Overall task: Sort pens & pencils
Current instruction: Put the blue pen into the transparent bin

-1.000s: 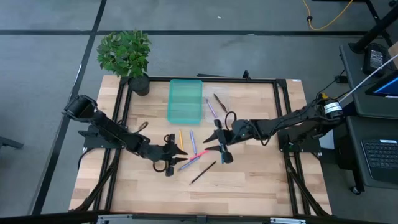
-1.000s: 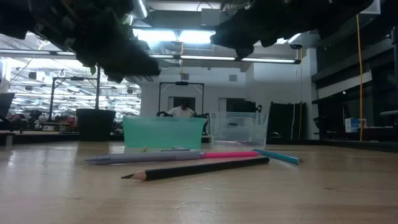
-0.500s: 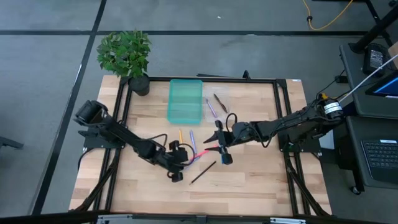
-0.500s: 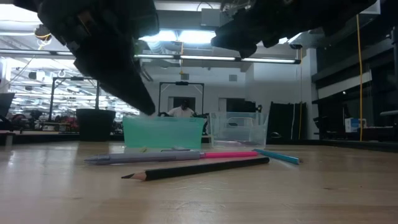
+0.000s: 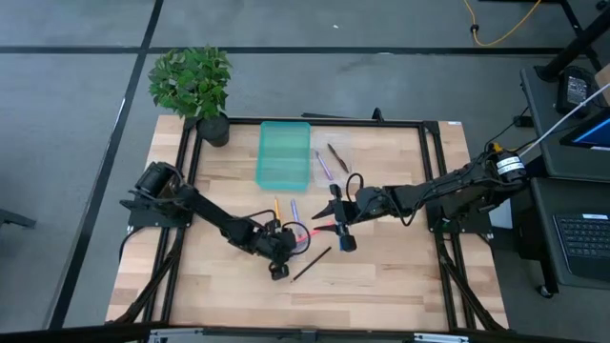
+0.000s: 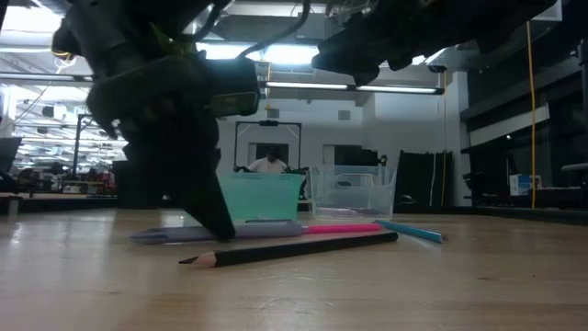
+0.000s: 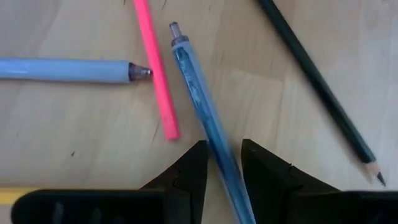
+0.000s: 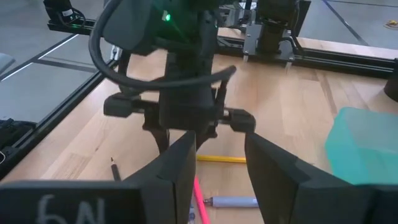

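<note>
Sorting looks barely underway. Two sticks already sit in the clear tray (image 5: 334, 157) at the far side of the table (image 5: 400, 276), a purple one (image 5: 323, 166) and a dark one (image 5: 337, 157). The teal tray (image 5: 284, 152) just left of it shows nothing inside from above, so most of the work is left.

Loose in the middle of the table, six can be counted: a yellow-orange pencil (image 5: 276, 208), a lavender pen (image 7: 65, 70), a pink-red stick (image 7: 155, 68), a blue pen (image 7: 202, 109), a teal-blue stick and a dark pencil (image 7: 320, 84). All lie near each other; the pink one touches or crosses the lavender tip. So eight in total, as far as anyone can tell.

The left gripper (image 7: 221, 163) is down at the table with its jaws narrowly apart, straddling the blue pen. Whether it's actually pinching yet, can't tell. The right gripper (image 5: 341, 229) hovers just right of the pile, jaws parted, nothing in them.

One potted plant (image 5: 195, 88) stands at the far left corner.
</note>
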Motion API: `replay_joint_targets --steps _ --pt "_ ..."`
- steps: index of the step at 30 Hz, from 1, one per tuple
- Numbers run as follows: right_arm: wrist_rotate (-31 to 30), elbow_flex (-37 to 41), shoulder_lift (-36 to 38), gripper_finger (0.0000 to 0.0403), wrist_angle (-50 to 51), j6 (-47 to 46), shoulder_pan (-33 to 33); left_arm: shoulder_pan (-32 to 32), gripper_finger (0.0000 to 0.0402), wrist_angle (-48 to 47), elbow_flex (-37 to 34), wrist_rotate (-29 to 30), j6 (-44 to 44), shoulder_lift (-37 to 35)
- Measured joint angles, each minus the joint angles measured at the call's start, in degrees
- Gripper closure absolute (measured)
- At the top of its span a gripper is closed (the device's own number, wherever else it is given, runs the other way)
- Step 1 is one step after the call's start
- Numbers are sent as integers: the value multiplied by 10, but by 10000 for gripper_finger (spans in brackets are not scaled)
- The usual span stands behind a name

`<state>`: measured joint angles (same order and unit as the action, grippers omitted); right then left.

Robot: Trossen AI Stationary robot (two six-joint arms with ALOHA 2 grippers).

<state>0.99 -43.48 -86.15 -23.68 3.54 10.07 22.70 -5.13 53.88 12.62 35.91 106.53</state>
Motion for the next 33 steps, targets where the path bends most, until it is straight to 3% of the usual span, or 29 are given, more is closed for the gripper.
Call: replay_joint_targets --steps 9,17,27,33 --pt "0 0 0 263 0 -3 0 -8 311 -19 2 -18 29 10" --pt "0 0 0 263 0 -4 0 -9 380 -25 0 -18 32 10" --pt "1 0 0 263 0 -4 0 4 380 -10 -3 -3 -9 9" --pt "1 0 0 263 3 -4 0 31 380 -13 -9 24 -45 -28"
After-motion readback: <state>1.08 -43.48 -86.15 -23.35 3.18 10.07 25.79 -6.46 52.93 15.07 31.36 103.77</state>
